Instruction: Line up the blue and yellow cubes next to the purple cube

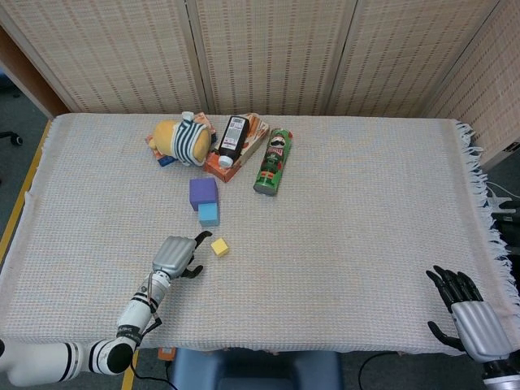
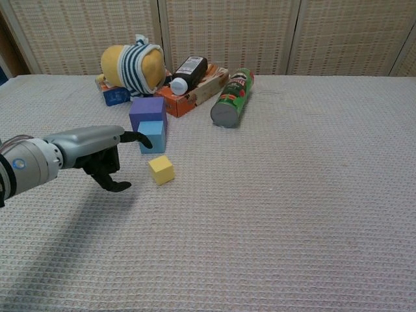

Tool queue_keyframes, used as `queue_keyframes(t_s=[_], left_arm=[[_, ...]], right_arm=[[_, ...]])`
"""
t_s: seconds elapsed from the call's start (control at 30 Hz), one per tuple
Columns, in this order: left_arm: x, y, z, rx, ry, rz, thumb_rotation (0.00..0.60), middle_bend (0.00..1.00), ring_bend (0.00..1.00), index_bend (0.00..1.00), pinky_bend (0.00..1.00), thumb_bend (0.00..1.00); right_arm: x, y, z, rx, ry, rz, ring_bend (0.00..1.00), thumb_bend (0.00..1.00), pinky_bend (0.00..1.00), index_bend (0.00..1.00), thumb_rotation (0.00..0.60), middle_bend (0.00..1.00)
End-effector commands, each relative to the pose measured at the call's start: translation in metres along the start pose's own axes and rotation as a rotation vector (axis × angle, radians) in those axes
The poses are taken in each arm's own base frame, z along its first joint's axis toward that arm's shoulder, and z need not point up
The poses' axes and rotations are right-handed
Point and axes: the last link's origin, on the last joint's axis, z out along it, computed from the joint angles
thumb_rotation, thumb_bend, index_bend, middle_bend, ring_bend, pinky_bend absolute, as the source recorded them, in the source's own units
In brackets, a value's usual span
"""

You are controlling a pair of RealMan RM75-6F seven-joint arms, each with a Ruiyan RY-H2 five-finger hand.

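Observation:
The purple cube (image 1: 202,192) (image 2: 147,111) stands left of centre, and the blue cube (image 1: 209,214) (image 2: 153,136) touches its near side. The yellow cube (image 1: 219,246) (image 2: 161,169) lies apart, a little nearer and to the right of the blue one. My left hand (image 1: 175,256) (image 2: 97,151) hovers just left of the yellow cube with its fingers apart, holding nothing. My right hand (image 1: 470,313) hovers open at the table's near right corner, seen only in the head view.
At the back stand a striped plush toy (image 1: 184,138), an orange box (image 1: 253,135) with a dark bottle (image 1: 232,139) on it, and a green can (image 1: 274,161) lying on its side. A woven cloth (image 1: 349,211) covers the table.

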Motion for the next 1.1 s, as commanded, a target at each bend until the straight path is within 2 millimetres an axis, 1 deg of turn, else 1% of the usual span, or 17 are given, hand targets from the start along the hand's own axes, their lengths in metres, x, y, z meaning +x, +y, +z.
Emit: queue_keyframes(t_s=[0.03, 0.13, 0.23, 0.4, 0.53, 0.77, 0.9, 1.1], left_arm=[[-0.007, 0.005, 0.002, 0.000, 0.040, -0.034, 0.600, 1.00, 1.00, 0.08, 1.00, 0.32], [-0.013, 0.010, 0.006, -0.011, 0.060, -0.045, 0.600, 1.00, 1.00, 0.12, 1.00, 0.32], [-0.015, 0.013, 0.011, -0.027, 0.085, -0.008, 0.600, 1.00, 1.00, 0.17, 1.00, 0.31], [-0.017, 0.014, 0.018, -0.064, 0.149, 0.096, 0.600, 1.00, 1.00, 0.28, 1.00, 0.31], [-0.017, 0.012, 0.023, -0.090, 0.171, 0.169, 0.600, 1.00, 1.00, 0.34, 1.00, 0.31], [-0.020, 0.013, 0.029, -0.184, 0.198, 0.263, 0.600, 1.00, 1.00, 0.36, 1.00, 0.32], [-0.022, 0.014, 0.033, -0.228, 0.211, 0.257, 0.600, 1.00, 1.00, 0.35, 1.00, 0.33], [-0.022, 0.013, 0.039, -0.243, 0.225, 0.266, 0.600, 1.00, 1.00, 0.34, 1.00, 0.33]], right_arm=[[0.001, 0.000, -0.001, 0.001, 0.003, 0.002, 0.00, 0.04, 0.00, 0.00, 0.600, 0.00], [0.001, 0.001, -0.001, 0.000, 0.002, 0.003, 0.00, 0.04, 0.00, 0.00, 0.600, 0.00], [0.002, 0.002, -0.002, -0.002, 0.005, 0.006, 0.00, 0.04, 0.00, 0.00, 0.600, 0.00], [0.002, 0.002, -0.002, -0.003, -0.001, 0.007, 0.00, 0.04, 0.00, 0.00, 0.600, 0.00], [0.002, 0.002, -0.001, -0.005, -0.002, 0.008, 0.00, 0.04, 0.00, 0.00, 0.600, 0.00], [0.002, 0.002, -0.001, -0.010, -0.002, 0.008, 0.00, 0.04, 0.00, 0.00, 0.600, 0.00], [0.002, 0.003, -0.001, -0.014, -0.001, 0.008, 0.00, 0.04, 0.00, 0.00, 0.600, 0.00], [0.002, 0.003, -0.002, -0.015, -0.010, 0.010, 0.00, 0.04, 0.00, 0.00, 0.600, 0.00]])
